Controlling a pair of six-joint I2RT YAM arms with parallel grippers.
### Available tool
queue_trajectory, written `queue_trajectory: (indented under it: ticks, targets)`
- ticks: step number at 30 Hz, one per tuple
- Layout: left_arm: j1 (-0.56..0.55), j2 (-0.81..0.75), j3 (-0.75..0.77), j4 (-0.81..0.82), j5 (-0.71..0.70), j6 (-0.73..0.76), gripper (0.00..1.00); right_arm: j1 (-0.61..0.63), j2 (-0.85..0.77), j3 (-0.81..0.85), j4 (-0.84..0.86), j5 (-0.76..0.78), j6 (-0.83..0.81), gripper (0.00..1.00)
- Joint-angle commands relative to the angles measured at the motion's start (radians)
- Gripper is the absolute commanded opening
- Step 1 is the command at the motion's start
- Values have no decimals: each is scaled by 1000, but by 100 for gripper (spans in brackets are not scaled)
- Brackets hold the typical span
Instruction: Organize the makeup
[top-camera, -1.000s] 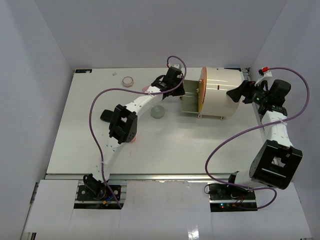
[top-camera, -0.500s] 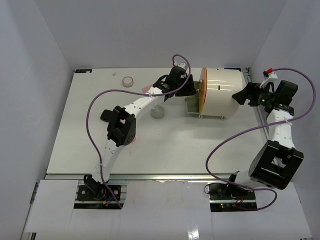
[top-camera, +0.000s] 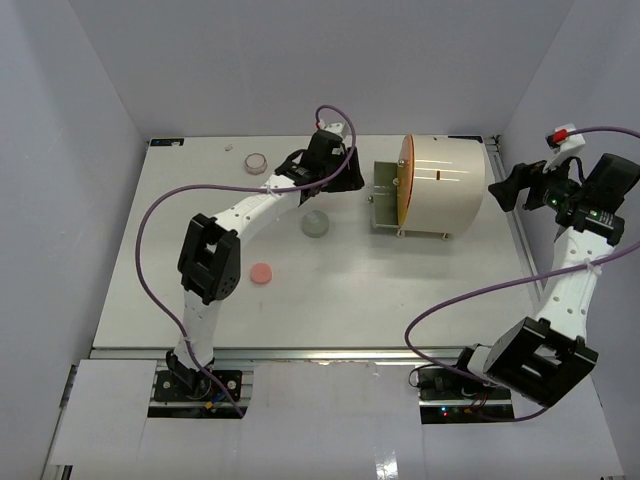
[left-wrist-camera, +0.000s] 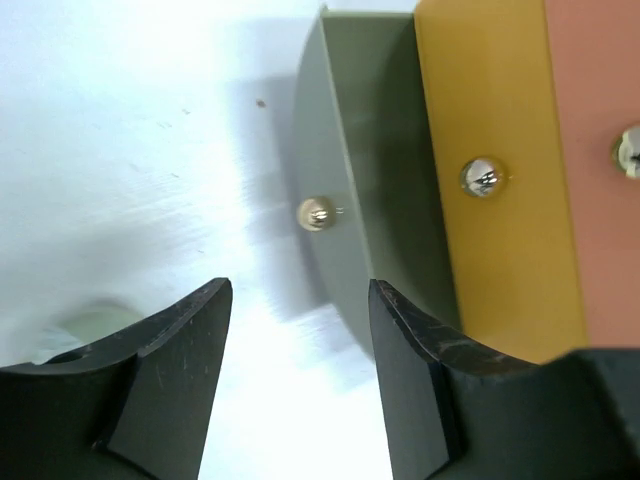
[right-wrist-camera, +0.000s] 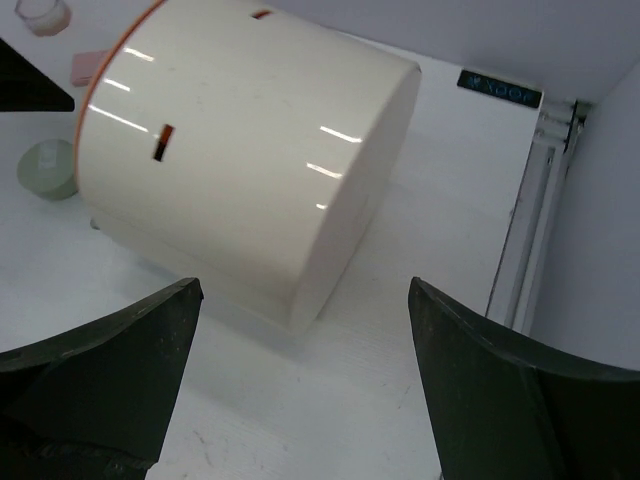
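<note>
One cream drum case (top-camera: 445, 190), one pink disc (top-camera: 260, 273), one grey-green round compact (top-camera: 315, 224), one small round jar (top-camera: 257, 161), one pink rectangular pad (right-wrist-camera: 90, 67)

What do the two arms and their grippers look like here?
Both arms are white links with black joints: left arm, right arm. A purple cable loops along each. The left gripper and right gripper have black wedge-shaped fingers.

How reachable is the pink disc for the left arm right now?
Probably yes: the pink disc lies uncovered on the table beside that arm, and the left pincer, open and empty near the drawer, would only need to fold back.
</note>
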Motion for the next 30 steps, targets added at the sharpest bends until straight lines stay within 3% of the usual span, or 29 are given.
queue_trajectory:
  ticks: [1, 3, 8, 11, 15, 19, 24, 27, 30]
  targets:
    - [72, -242, -189, 57, 105, 130, 70, 52, -101, 82, -197, -194, -325, 90]
    - [113, -314, -301, 77, 177, 161, 75, 152, -119, 83, -278, -180, -417, 90]
    - [206, -561, -530, 85, 239, 202, 81, 567, -98, 69, -296, 76, -434, 90]
    - [277, -716, -696, 85, 237, 242, 84, 903, -15, 95, -261, 336, -384, 90]
    - [308, -943, -850, 103, 126, 289, 92, 1127, 200, 203, -223, 553, -320, 90]
    - [313, -1144, -1026, 164, 20, 329, 98, 1214, 464, 399, -192, 720, -135, 90]
    - [314, -1296, -1150, 207, -68, 353, 98, 1236, 800, 706, -241, 785, -36, 90]
    - [315, -1347, -1172, 213, -74, 358, 98, 1235, 866, 769, -241, 840, -45, 90]
    - [315, -1371, -1184, 221, -71, 367, 98, 1228, 902, 792, -229, 1038, -130, 90]
